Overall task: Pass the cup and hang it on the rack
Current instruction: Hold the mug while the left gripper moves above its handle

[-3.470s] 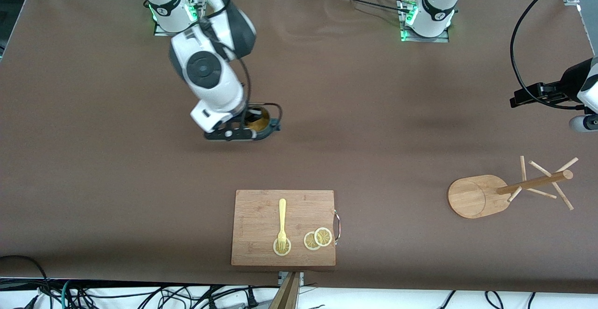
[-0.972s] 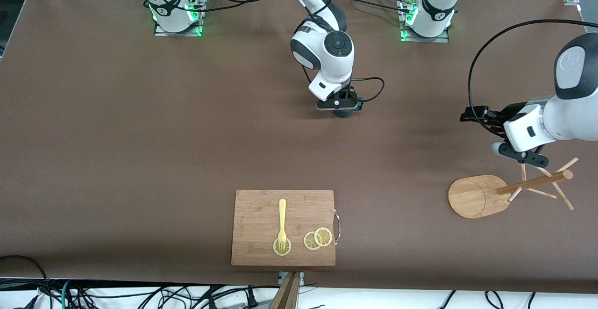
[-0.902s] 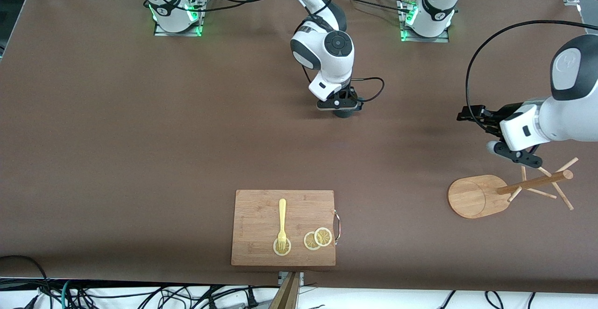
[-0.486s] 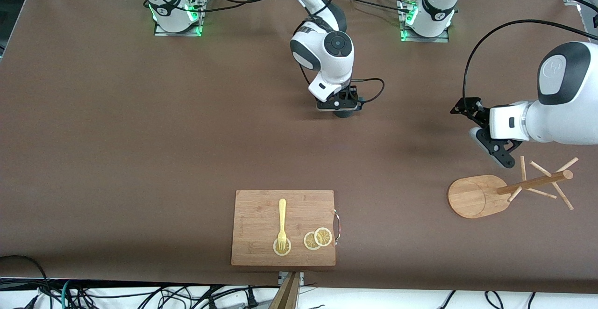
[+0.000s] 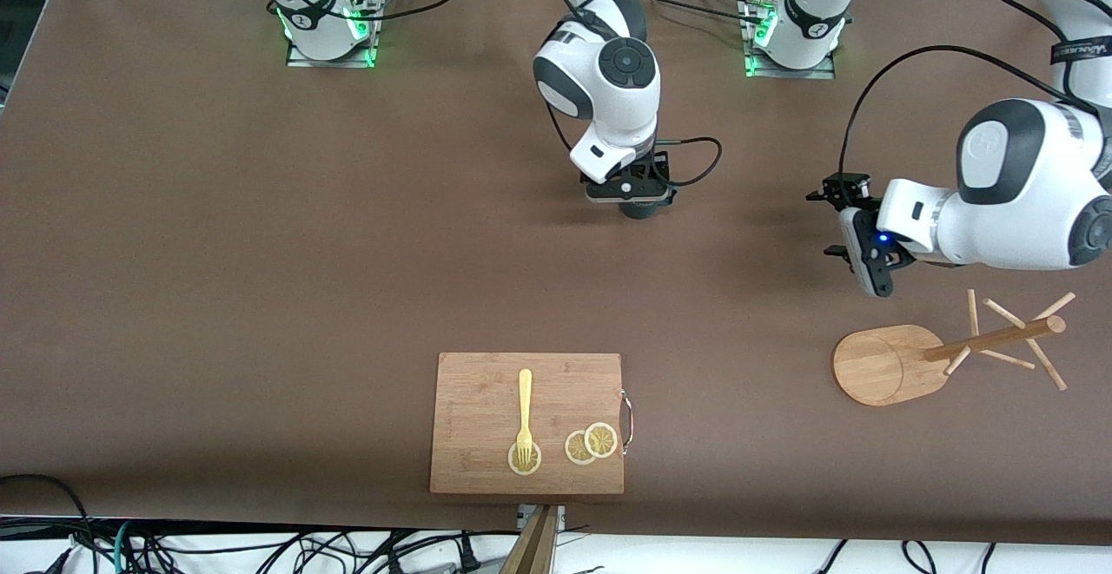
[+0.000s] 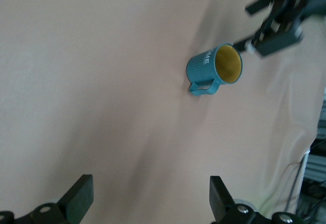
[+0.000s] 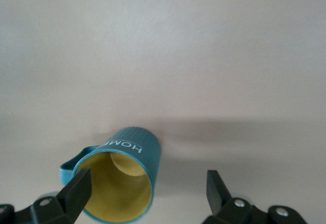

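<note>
The teal cup (image 7: 125,180) stands upright on the brown table with its yellow inside showing. In the front view only a dark edge of it (image 5: 640,210) shows under my right gripper. My right gripper (image 5: 632,196) hangs just above the cup, open; one fingertip (image 7: 76,188) is by the rim, not gripping. My left gripper (image 5: 825,225) is open and empty, high over the table between the cup and the rack, facing the cup (image 6: 214,68). The wooden rack (image 5: 877,366) stands at the left arm's end, nearer the front camera, with its post (image 5: 990,339) and pegs bare.
A wooden cutting board (image 5: 486,400) with a yellow fork (image 5: 525,413) and lemon slices (image 5: 591,442) lies at the table's front edge in the middle. Bare brown table lies between the cup and my left gripper.
My right arm carried the cup from its own end to the table's middle and now stands open over it. My left arm swung in from the table's end and turned toward the cup.
</note>
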Robot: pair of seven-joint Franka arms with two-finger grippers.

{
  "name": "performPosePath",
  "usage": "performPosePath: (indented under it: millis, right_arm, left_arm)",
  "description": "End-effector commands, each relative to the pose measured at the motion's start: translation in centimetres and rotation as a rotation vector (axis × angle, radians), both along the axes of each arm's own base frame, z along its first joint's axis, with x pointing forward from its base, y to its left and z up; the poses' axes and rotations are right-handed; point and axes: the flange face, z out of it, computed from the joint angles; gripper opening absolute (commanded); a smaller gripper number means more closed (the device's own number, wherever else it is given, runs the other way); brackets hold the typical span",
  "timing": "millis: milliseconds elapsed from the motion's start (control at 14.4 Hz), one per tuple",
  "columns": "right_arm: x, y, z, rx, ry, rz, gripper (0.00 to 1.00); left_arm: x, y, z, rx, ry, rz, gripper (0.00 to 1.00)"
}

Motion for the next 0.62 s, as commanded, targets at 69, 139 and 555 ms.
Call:
performPosePath:
  millis: [69, 139, 555]
  right_arm:
    - [4.6, -5.1, 7.9, 0.042, 0.007, -0.085, 1.00]
    - [6.1, -7.3, 9.4, 0.032, 0.016, -0.117, 1.00]
    - [10.9, -22.0, 16.7, -0.024, 0.038, -0.044, 1.00]
  left_arm:
    - [-3.9, -2.2, -1.3, -0.075, -0.126, -0.120, 1.00]
    - [-4.8, -2.3, -2.2, -0.090, -0.164, -0.137, 1.00]
    - [-9.1, -5.1, -9.1, -0.229, -0.345, -0.296, 1.00]
